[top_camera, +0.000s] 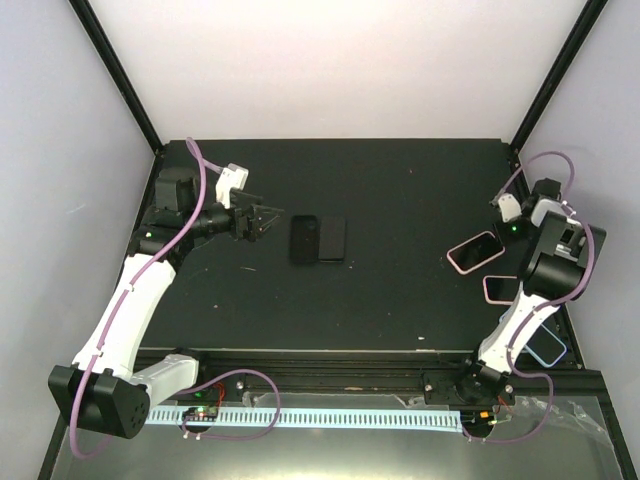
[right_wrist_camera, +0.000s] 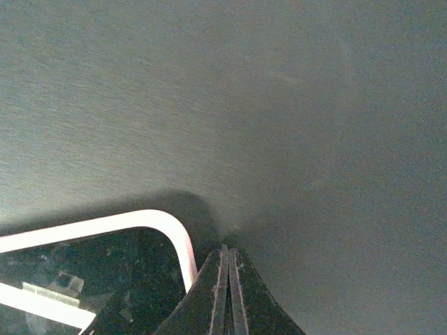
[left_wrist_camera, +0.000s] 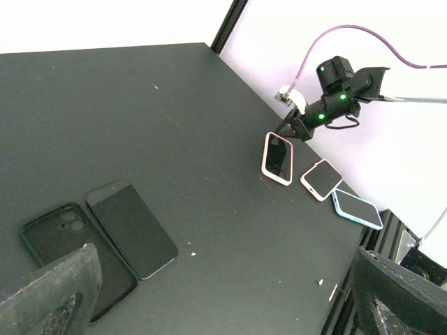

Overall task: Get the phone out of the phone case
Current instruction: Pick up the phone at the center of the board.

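Note:
An empty black phone case [top_camera: 304,239] lies flat near the table's middle, and the dark phone [top_camera: 332,238] lies beside it on its right, out of the case. The left wrist view shows the case [left_wrist_camera: 70,255] with its camera cutout and the phone [left_wrist_camera: 131,228] side by side. My left gripper [top_camera: 262,222] hovers just left of the case, open, with nothing between its fingers [left_wrist_camera: 56,286]. My right gripper [top_camera: 500,228] is far to the right and shut on nothing. Its tip [right_wrist_camera: 225,255] rests by the corner of a pink-cased phone [right_wrist_camera: 174,237].
Two more cased phones lie at the right edge: a pink one [top_camera: 475,252] and a light blue one [top_camera: 547,347]. Black frame posts stand at the back corners. A rail runs along the table's front edge [top_camera: 320,355].

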You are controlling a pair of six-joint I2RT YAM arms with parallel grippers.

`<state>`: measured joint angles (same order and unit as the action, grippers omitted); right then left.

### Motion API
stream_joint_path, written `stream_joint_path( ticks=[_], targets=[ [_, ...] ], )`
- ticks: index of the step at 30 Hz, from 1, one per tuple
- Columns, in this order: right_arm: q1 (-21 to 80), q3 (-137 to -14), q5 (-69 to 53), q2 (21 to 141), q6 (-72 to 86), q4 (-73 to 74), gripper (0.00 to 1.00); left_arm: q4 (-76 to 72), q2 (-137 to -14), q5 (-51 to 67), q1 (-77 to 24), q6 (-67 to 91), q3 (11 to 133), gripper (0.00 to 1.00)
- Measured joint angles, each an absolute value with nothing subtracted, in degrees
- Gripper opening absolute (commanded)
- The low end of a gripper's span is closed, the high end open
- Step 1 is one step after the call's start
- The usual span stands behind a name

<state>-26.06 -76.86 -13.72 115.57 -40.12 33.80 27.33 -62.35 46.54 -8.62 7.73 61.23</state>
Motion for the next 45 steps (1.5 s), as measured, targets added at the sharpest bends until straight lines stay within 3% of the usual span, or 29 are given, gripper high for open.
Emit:
stream_joint_path(
  ticks=[9,10,13,19,27,45],
  targets=[
    [-15.4,-77.0,-17.3,115.4,-36.9,36.6,0.11,27.2,-62.2,46.6,-8.6,7.8,60.9,0.99],
    [-9.9,-77.5,-19.0,115.3,-35.4,38.1,0.19,27.1,-62.2,46.6,-8.6,7.8,60.9,0.99],
    [-7.1,-77.5,-20.3,114.7,-33.8,39.0,0.41,27.1,-61.7,46.6,-8.5,7.8,60.8,0.99],
    [-5.7,-74.8,-22.1,103.5,-26.8,40.2,0.99,26.9,-59.6,46.6,-8.2,7.9,60.4,0.99],
    [-6.0,-67.3,-16.3,86.7,-14.7,40.1,1.00,26.1,-57.9,46.8,-7.9,9.0,59.7,0.99],
    [-6.3,-60.4,-2.8,91.4,2.9,41.7,1.00,24.8,-53.9,46.7,-7.1,10.2,57.1,0.99]
  ],
)
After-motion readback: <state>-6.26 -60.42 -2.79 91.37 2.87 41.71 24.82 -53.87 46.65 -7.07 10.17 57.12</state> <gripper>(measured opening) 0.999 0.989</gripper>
